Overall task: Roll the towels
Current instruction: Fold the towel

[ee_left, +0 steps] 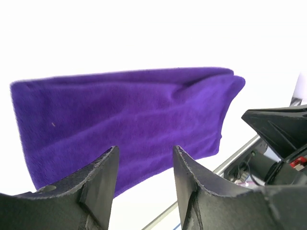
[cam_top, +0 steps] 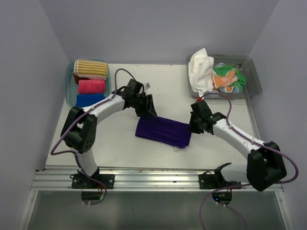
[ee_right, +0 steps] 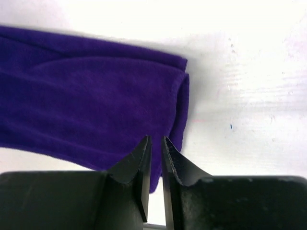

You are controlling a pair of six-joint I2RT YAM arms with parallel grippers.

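The white tabletop (cam_top: pixel 120 153) is carrying a long, folded purple plush towel (cam_top: pixel 163 132), which is lying flat at its middle between both arms. The towel is looking light, soft and floppy, and would likely sag if lifted, so pinching the folded edge at a short end is seeming wisest. The left gripper (cam_top: pixel 146 106) is hovering at the towel's far-left corner, its jaws standing half apart and empty. The right gripper (cam_top: pixel 195 122) is sitting at the towel's right end, its jaws barely parted and gripping nothing.
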